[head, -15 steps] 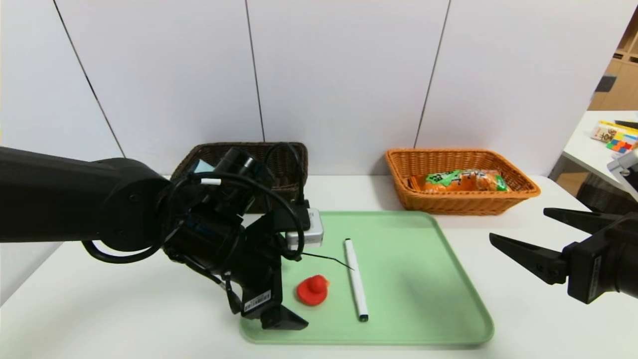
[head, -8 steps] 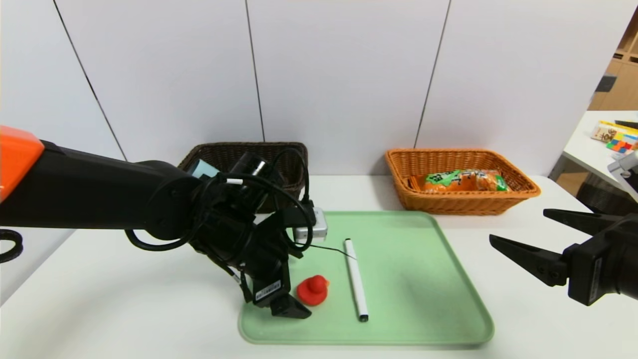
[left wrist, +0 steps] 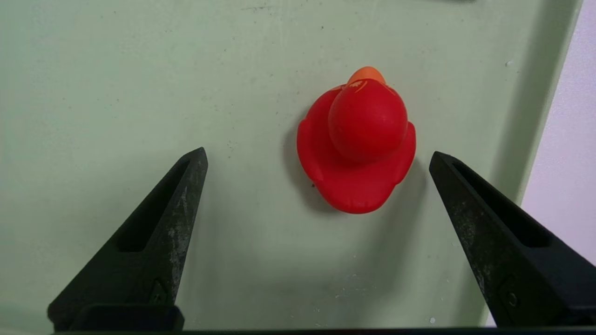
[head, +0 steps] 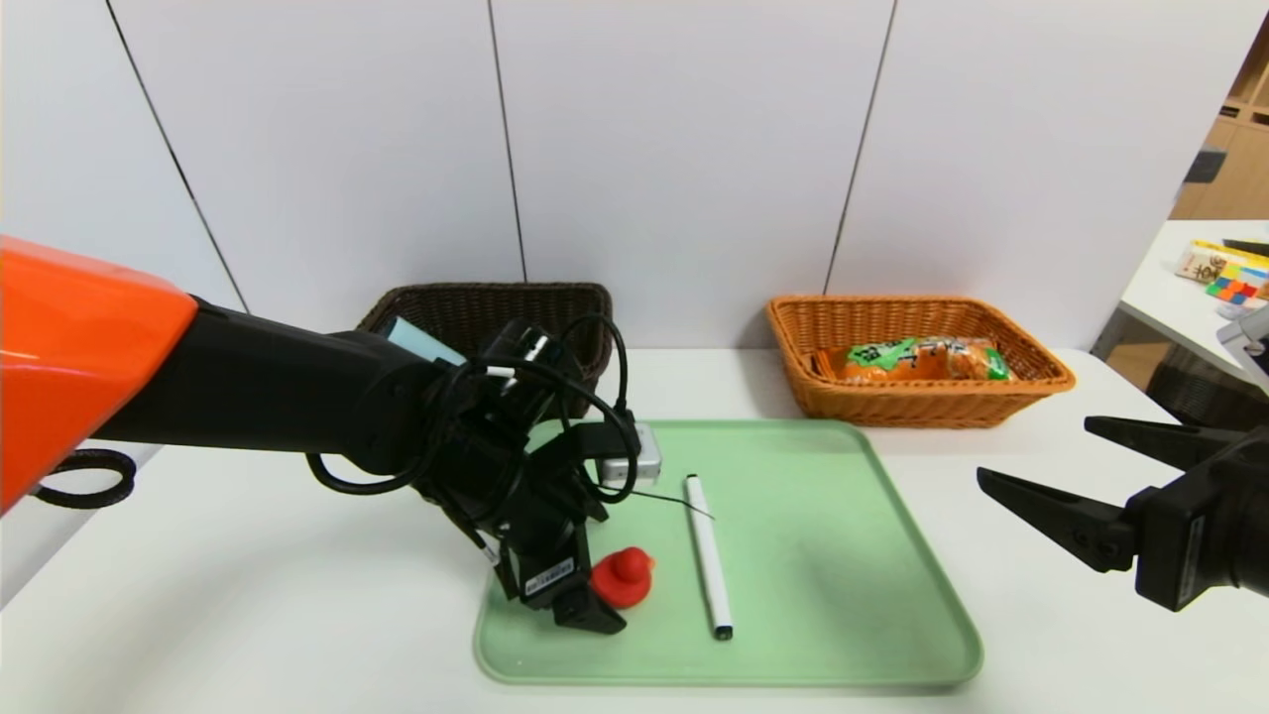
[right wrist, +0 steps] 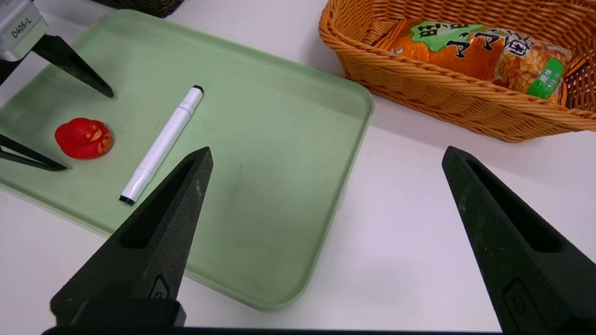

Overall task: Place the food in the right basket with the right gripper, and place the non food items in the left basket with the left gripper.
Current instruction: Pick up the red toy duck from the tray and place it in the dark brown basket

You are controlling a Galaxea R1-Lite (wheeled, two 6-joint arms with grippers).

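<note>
Just ahead of the black left gripper point(left wrist: 318, 158) sits a glossy red rubber duck point(head: 623, 578) with an orange beak, on a pale green plastic tray point(head: 843, 555), and beyond the duck lies a white marker pen point(head: 708, 555) with a black tip. Far from that gripper, the orange woven wicker basket point(head: 1031, 382) holds an orange snack packet point(head: 917, 359) with green patches and black lettering. Behind the gripper's arm stands a dark brown woven wicker basket point(head: 476, 307), with the table point(head: 248, 595) white.

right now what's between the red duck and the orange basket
The white pen lies between the red duck and the orange basket, then bare green tray; the head view shows it.

Glossy red rubber duck point(left wrist: 357, 139) on a matt (speckled) plastic tray point(left wrist: 116, 70); woven wicker basket point(head: 917, 397).
</note>
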